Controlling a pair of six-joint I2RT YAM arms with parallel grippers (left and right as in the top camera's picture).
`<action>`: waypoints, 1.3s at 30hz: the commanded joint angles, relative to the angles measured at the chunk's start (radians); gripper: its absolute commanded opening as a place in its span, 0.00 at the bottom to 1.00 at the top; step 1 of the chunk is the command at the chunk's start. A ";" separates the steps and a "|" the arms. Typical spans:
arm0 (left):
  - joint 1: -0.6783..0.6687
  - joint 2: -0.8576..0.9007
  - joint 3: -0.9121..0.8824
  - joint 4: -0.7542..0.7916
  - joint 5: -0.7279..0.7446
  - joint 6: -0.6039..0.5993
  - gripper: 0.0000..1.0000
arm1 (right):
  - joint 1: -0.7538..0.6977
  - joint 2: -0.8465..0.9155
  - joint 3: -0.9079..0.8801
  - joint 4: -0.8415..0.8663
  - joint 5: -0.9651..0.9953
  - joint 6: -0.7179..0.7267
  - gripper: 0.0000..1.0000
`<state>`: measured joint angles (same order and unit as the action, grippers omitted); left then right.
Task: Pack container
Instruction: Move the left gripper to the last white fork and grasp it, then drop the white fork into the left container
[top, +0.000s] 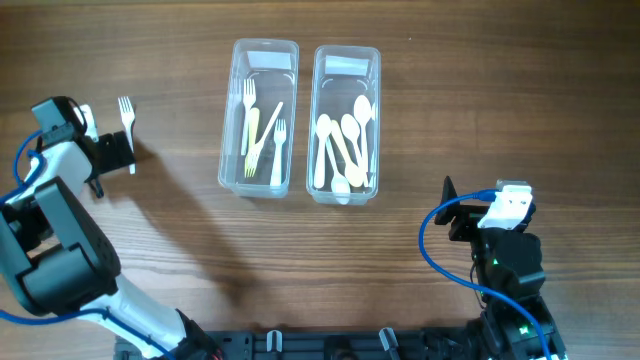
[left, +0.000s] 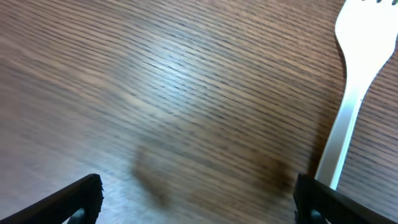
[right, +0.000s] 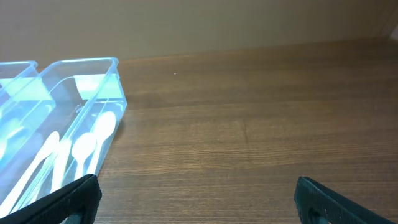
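Wood-grain brown counter (top: 480, 110) seen from above, with both arms at its near edge. At far left, the left pincer (left: 199, 202) stands released, its two dark fingertips spread wide over bare wood with nothing gripped between them. A single white plastic fork (top: 127, 118) lies flat on the counter just beside this pincer, tines pointing away from the robot. In the left wrist view its handle runs down to the fingertip (left: 311, 196) at the right edge of the frame; whether the two touch cannot be told.

At centre, two clear rectangular containers stand side by side, close together, with their long sides parallel. The left container (top: 232, 120) holds pale forks (top: 249, 112) and one slim knife-like piece (top: 266, 132) lying at a slant between them. The right container (top: 318, 120) holds a loose pile of white spoons (top: 352, 135), bowls mostly toward the far end.

At lower right, well apart from the containers, the right pincer (right: 196, 199) is likewise released and empty. Its wrist view looks across the counter toward the far side, with the spoon container's far right corner at left.
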<state>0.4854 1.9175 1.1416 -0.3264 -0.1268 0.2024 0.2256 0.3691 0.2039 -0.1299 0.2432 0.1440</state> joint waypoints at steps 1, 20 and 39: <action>-0.001 -0.135 -0.009 0.018 -0.071 -0.072 1.00 | 0.003 -0.005 -0.003 0.002 -0.005 -0.012 1.00; -0.088 0.122 -0.009 0.195 0.261 0.057 0.94 | 0.003 -0.005 -0.003 0.001 -0.005 -0.012 1.00; -0.240 -0.422 -0.009 0.051 0.446 -0.240 0.04 | 0.003 -0.005 -0.003 0.001 -0.005 -0.012 1.00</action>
<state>0.3302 1.6962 1.1240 -0.2615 0.1696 0.0826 0.2256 0.3691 0.2039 -0.1333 0.2432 0.1440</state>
